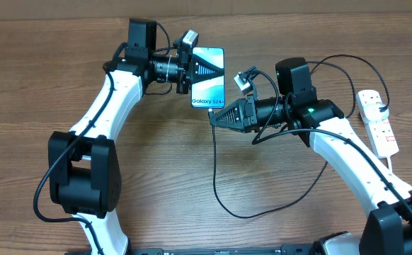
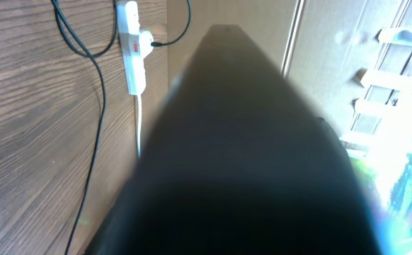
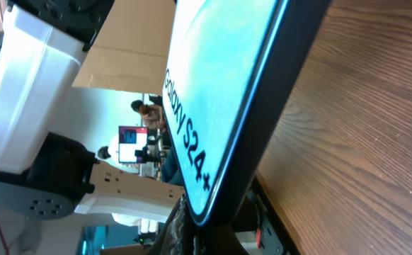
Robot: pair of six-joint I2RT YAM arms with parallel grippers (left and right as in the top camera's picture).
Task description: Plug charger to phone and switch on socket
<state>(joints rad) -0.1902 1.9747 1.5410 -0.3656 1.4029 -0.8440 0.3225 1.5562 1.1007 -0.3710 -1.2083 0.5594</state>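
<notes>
**Overhead.** The left gripper (image 1: 200, 69) was clamped on the phone (image 1: 207, 88), apparently holding it clear of the bench (image 1: 50, 71) with its lettered end turned toward the right arm. This was judged to be to present the port. The right gripper (image 1: 216, 117) had its fingers together on the charger (image 1: 224, 202) tip and sat just beside that end. Whether the plug was seated could not be confirmed. Slack cable looped across the bench. The socket (image 1: 378, 120) lay far right, well apart. Count: one phone, one charger, one socket, two grippers.

**Left wrist.** A dark mass (image 2: 248, 156), blurred, filled the view and the jaws were not distinguishable. One socket (image 2: 130, 46) lay beyond.

**Right wrist.** The phone (image 3: 213, 92) stood tilted, well above the bench (image 3: 362, 142). No plug tip was discernible.
</notes>
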